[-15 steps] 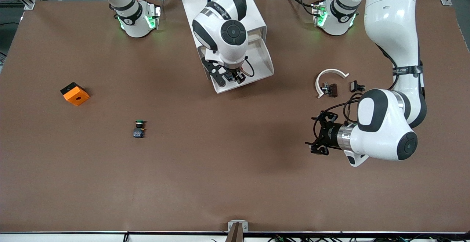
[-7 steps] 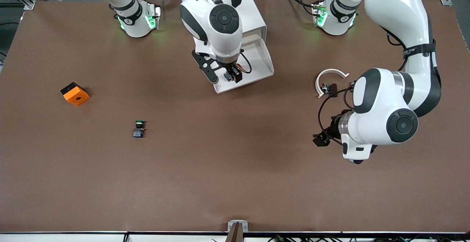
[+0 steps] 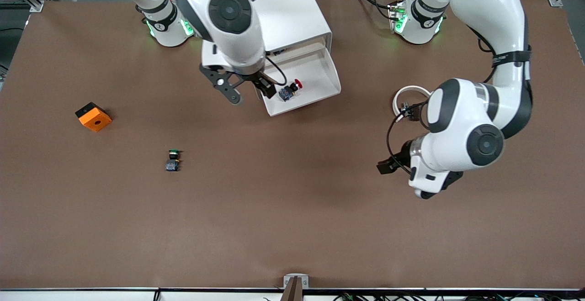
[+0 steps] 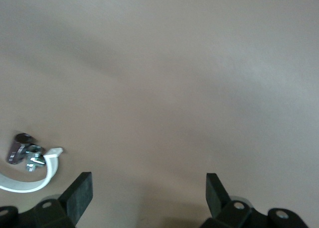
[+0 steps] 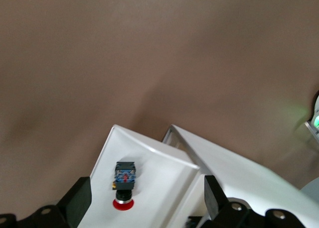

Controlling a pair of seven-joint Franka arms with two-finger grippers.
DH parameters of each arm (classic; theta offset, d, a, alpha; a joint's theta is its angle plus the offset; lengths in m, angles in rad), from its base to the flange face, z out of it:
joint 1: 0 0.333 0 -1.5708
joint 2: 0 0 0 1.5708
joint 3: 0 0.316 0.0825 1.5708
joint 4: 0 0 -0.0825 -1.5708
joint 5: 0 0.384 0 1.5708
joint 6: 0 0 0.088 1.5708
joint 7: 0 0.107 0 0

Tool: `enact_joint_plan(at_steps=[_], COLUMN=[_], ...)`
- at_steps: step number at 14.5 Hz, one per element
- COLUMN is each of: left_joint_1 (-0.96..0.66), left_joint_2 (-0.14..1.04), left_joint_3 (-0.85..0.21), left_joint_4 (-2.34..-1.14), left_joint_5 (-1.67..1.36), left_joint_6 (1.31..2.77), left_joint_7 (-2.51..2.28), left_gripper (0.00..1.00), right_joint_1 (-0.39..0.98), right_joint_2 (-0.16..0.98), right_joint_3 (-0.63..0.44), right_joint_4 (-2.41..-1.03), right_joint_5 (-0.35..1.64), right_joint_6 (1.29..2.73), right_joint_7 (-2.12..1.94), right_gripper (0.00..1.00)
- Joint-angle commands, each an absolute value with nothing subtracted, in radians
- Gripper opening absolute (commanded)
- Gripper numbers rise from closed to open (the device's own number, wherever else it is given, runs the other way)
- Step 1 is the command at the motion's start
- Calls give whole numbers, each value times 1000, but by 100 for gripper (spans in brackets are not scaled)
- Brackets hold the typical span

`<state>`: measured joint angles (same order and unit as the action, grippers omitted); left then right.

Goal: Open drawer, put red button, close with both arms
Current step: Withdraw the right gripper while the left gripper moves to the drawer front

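Observation:
The drawer (image 3: pixel 320 70) stands pulled out of the white cabinet (image 3: pixel 292 8). The red button (image 3: pixel 290 90) lies on its side in the drawer, near the front corner. It shows in the right wrist view (image 5: pixel 123 180) on the drawer floor (image 5: pixel 159 183). My right gripper (image 3: pixel 266 88) is open and empty, up over that corner of the drawer and apart from the button; in its own view (image 5: pixel 147 200) both fingers stand wide. My left gripper (image 3: pixel 386 166) is open and empty over bare table toward the left arm's end; its own view (image 4: pixel 148 190) shows nothing between the fingers.
A white C-shaped ring (image 3: pixel 404 95) with small metal parts (image 3: pixel 409 109) lies beside the left arm, also in the left wrist view (image 4: pixel 30 180). A green-capped button (image 3: pixel 172 159) and an orange cube (image 3: pixel 93 116) lie toward the right arm's end.
My right gripper has let go of the red button, which now lies in the drawer, and has risen and drawn back toward the right arm's end. The left arm has turned and shifted.

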<state>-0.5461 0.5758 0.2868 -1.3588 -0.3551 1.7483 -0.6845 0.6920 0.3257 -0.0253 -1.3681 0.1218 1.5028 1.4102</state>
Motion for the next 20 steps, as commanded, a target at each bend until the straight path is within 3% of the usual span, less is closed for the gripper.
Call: enact_joint_plan(at_steps=[1,8,14,17,20], left_joint_1=[-653,-758,-756,-753,-749], left_joint_2=[522,488,469,459,448], left_joint_3=[282,194,74,22,-26], left_joint_4=[-1492,-1735,-1793,-1818,-1835], left_joint_5=[-292,-293,-298,-299,-345], left_joint_6=[1865,2133,2137,2134,2132], left_joint_7=[-675,-680,-690,-699,-729], left_gripper=[100,100,100,100,100], right_joint_1=[618,372,157,95,84], right_joint_2=[266,121,40,32,-38], right_joint_3=[-17,-18,-20,-20,-20], right_joint_4=[-1384,-1478,-1568,-1575,-1676], right_joint_5=[141,138,104,95,52], right_joint_6=[1460,1393,1401,1408,1494], right_joint_7=[1242,684,304,198,147], right_gripper=[100,100,100,100,100])
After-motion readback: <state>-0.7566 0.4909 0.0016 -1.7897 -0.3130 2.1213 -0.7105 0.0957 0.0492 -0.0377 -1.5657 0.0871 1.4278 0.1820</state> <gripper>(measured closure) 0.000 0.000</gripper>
